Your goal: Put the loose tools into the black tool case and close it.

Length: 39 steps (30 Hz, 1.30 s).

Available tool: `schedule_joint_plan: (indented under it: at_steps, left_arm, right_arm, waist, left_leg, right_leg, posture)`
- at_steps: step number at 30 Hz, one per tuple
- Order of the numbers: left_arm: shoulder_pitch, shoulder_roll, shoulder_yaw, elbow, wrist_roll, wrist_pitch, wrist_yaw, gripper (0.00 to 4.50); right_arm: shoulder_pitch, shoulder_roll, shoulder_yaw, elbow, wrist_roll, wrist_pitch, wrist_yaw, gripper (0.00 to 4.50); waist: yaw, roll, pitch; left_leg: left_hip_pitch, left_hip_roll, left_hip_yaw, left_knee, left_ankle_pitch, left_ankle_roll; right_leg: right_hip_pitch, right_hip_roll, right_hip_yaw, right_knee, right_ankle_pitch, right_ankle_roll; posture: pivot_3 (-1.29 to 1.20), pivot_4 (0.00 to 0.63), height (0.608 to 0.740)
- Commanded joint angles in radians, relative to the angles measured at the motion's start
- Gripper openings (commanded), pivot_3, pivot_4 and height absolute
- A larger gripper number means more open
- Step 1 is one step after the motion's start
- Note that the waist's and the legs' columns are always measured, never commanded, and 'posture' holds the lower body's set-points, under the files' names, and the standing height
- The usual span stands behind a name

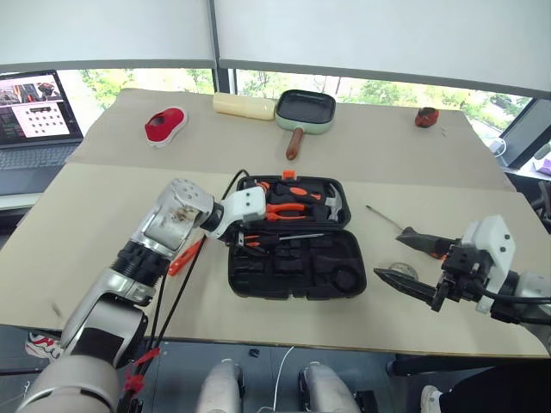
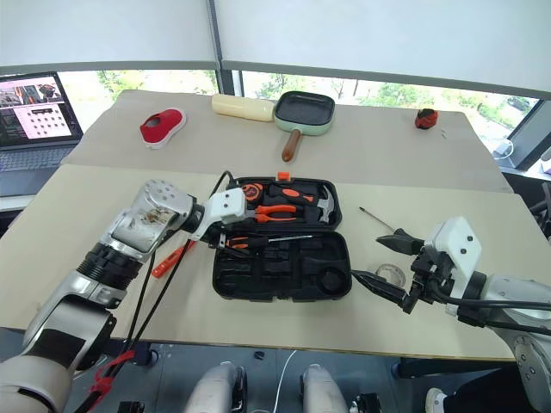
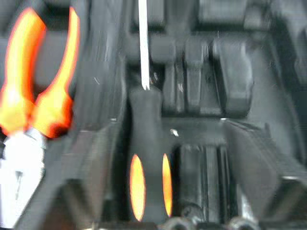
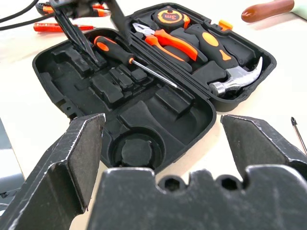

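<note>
Right wrist view gives the best look at the black tool case [image 4: 144,120]: it's lying open on the table, with one screwdriver [image 4: 125,56] laid across the lower half along the hinge, and the left gripper [image 4: 79,31] sitting right over its handle end. The fingers look parted off the handle, so I'd call it let go, not gripped. The right gripper [image 1: 411,261] hangs wide with nothing in it, just right of the case. A second screwdriver [image 1: 386,219] and the tape roll [image 1: 403,273] lie close by it; an orange tool [image 1: 185,256] lies left of the case. Biggest risk imo: that screwdriver doesn't look pressed into a slot, so the lid could jam on it. Also the left arm could nudge it when it pulls away
</note>
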Motion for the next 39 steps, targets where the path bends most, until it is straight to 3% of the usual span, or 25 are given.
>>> schedule_joint_plan:
  at_steps: [1,2,4,13,21,29,33,35,36,38,39]
  left_arm:
    - [-0.034,0.000,0.053,-0.039,-0.037,0.006,0.020,3.97]
    - [-0.029,0.000,0.049,-0.037,-0.034,-0.007,0.020,3.59]
    - [-0.018,-0.001,0.030,-0.024,-0.017,-0.045,0.027,3.23]
    - [-0.007,-0.031,-0.031,0.091,0.049,-0.163,0.055,0.05]
    - [0.007,-0.048,-0.107,0.145,0.131,-0.242,0.057,0.05]
    - [0.013,-0.076,-0.107,0.199,0.158,-0.301,0.067,0.05]
    - [0.002,-0.071,-0.014,0.159,0.064,-0.248,0.033,0.05]
    - [0.005,-0.063,0.078,0.088,-0.053,-0.151,0.000,0.05]
    - [0.012,-0.053,0.129,0.039,-0.127,-0.083,-0.024,0.55]
    - [0.036,-0.011,0.226,-0.067,-0.268,0.045,-0.073,0.89]
    - [0.052,0.009,0.258,-0.110,-0.312,0.080,-0.085,1.36]
  right_arm:
    - [-0.015,0.005,-0.023,-0.024,0.013,-0.022,-0.009,4.50]
    - [-0.017,0.007,-0.017,-0.024,0.012,-0.022,-0.010,4.50]
    - [-0.022,0.008,-0.009,-0.023,0.011,-0.022,-0.010,4.50]
    - [-0.050,0.004,0.007,-0.008,0.003,-0.019,-0.010,4.50]
    - [-0.047,0.012,0.014,-0.008,0.004,-0.018,-0.015,4.50]
    - [-0.024,0.016,0.018,0.004,-0.042,-0.030,-0.036,4.50]
    - [0.032,0.026,-0.060,0.012,-0.064,-0.021,-0.064,4.50]
    - [0.098,0.037,-0.150,0.024,-0.060,-0.006,-0.064,4.50]
    - [0.146,0.042,-0.203,0.033,-0.065,-0.006,-0.052,4.50]
    - [0.258,0.052,-0.316,0.070,-0.089,-0.012,-0.019,4.50]
    - [0.302,0.053,-0.358,0.090,-0.101,-0.019,-0.004,4.50]
  waist:
    - [0.000,0.000,0.000]
    - [0.000,0.000,0.000]
    - [0.000,0.000,0.000]
    - [0.002,0.000,0.000]
    - [0.005,0.000,0.000]
    - [0.014,0.002,-0.002]
    - [0.016,0.002,-0.002]
    - [0.014,0.002,-0.002]
    - [0.013,0.002,-0.001]
    - [0.013,0.002,-0.001]
    - [0.013,0.003,-0.001]
  left_leg:
    - [0.000,0.000,0.000,0.000,0.000,0.000]
    - [0.000,0.000,0.000,0.000,0.000,0.000]
    - [0.000,0.000,0.000,0.000,0.000,0.000]
    - [0.000,0.000,0.000,0.000,0.000,0.000]
    - [0.000,0.000,0.000,0.000,0.000,0.000]
    - [0.002,0.000,0.000,0.001,0.000,0.000]
    - [0.002,-0.001,0.000,0.001,0.000,0.000]
    - [0.001,0.000,0.000,0.001,0.000,0.000]
    - [0.000,0.000,0.000,0.001,0.000,0.000]
    - [-0.002,0.000,-0.001,0.001,0.000,0.000]
    - [-0.003,0.000,-0.002,0.000,0.000,0.000]
  right_leg:
    - [0.000,0.000,0.000,0.000,0.000,0.000]
    - [0.000,0.000,0.000,0.000,0.000,0.000]
    - [0.000,0.000,0.000,0.000,0.000,0.000]
    - [0.000,0.000,0.000,0.000,0.000,0.000]
    - [0.001,0.000,0.000,0.000,0.000,0.000]
    - [0.003,0.000,0.000,0.000,0.000,0.000]
    - [0.003,0.000,0.000,0.000,0.000,0.000]
    - [0.002,0.000,0.000,0.000,0.000,0.000]
    - [0.001,0.000,0.000,0.000,0.000,0.000]
    - [-0.001,0.000,-0.001,0.000,0.000,0.000]
    - [-0.001,0.000,-0.002,0.000,0.000,0.000]
  posture:
    - [0.00,0.150,0.740]
    - [0.00,0.150,0.740]
    - [0.00,0.150,0.740]
    - [0.00,0.150,0.740]
    - [0.00,0.150,0.740]
    - [0.00,0.150,0.740]
    - [0.00,0.150,0.740]
    - [0.00,0.150,0.740]
    - [0.00,0.150,0.740]
    - [0.00,0.150,0.740]
    - [0.00,0.150,0.740]
